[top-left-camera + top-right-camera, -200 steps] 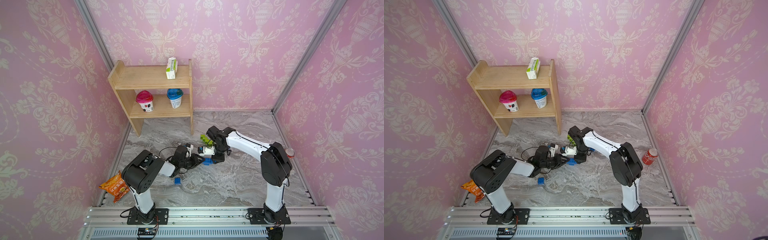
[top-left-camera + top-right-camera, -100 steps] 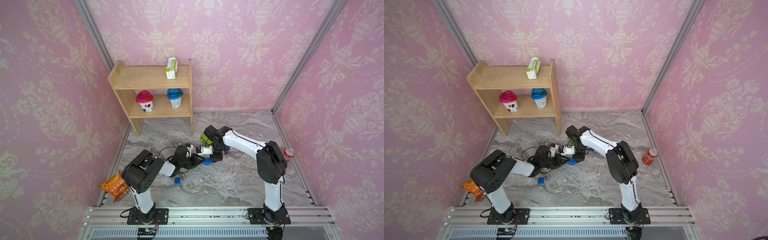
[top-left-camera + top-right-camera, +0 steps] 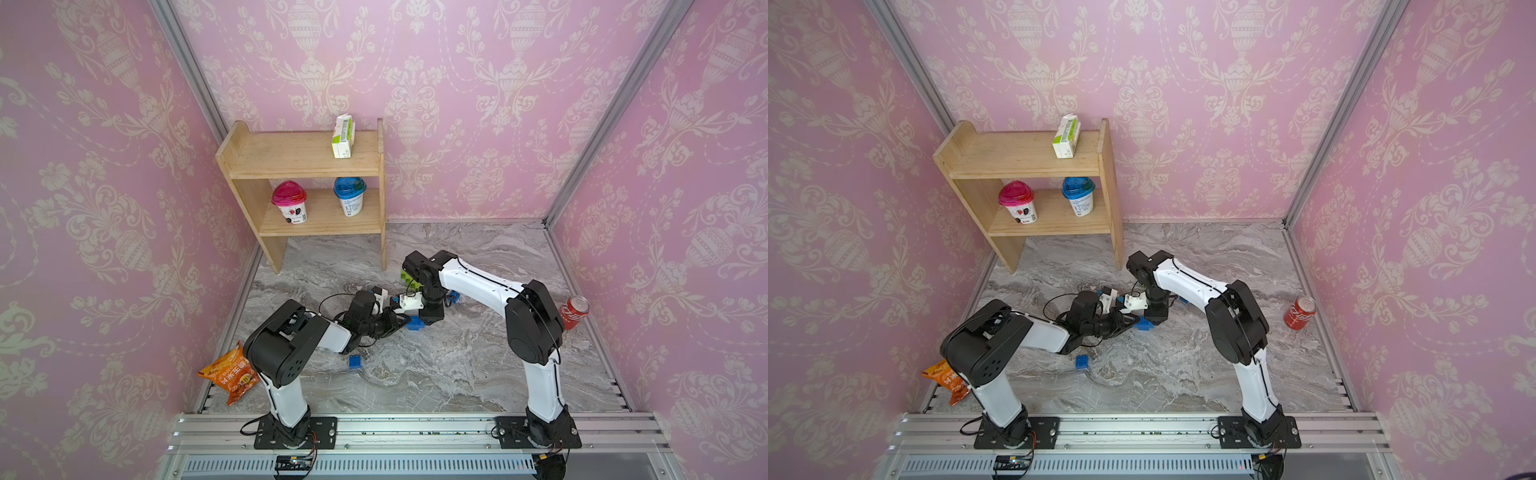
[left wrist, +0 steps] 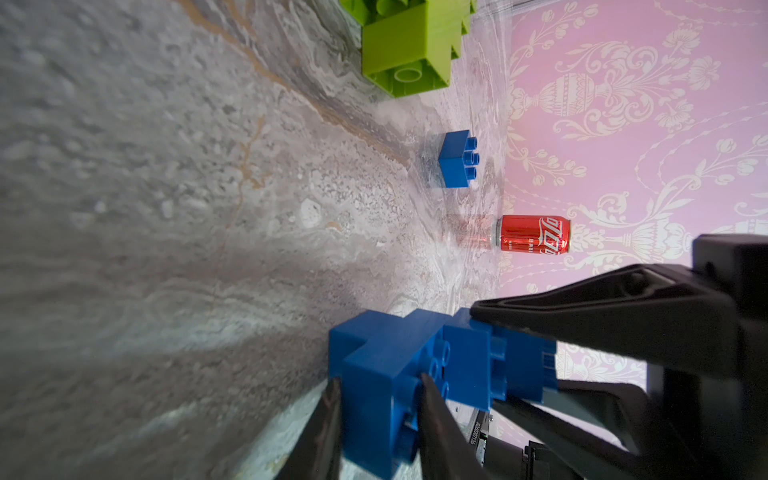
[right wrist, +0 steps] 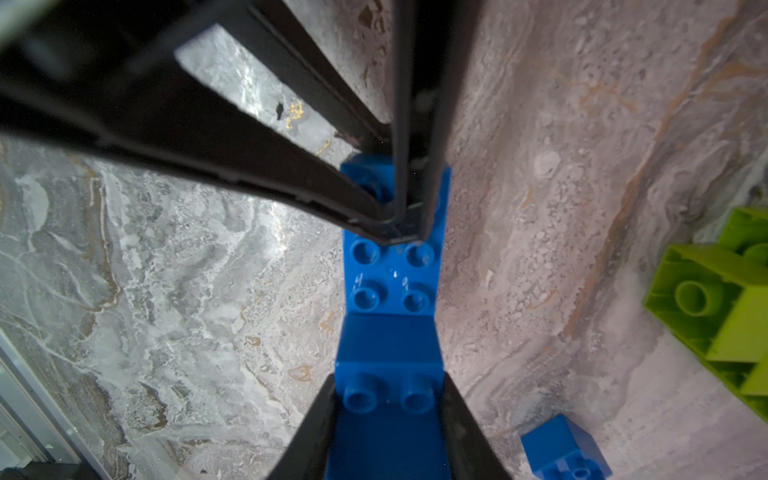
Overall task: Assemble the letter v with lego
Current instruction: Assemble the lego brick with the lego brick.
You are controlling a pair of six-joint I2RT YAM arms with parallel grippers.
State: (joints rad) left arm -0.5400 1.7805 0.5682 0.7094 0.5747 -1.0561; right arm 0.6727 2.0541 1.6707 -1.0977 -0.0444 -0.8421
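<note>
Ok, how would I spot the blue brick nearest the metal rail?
Find the orange snack bag beside the left arm's base. On the marble floor, toward the middle from it, lies a small blue brick. It lies alone, untouched; the other blue bricks sit farther back.

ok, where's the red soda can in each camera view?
In a top view: soda can upright at the right edge of the floor.
In a top view: same spot, beside the pink wall.
Left wrist: can beyond the single blue brick, before the pink wall.
Right wrist: not in it.
Shared landmark: blue brick stack, in all four.
</note>
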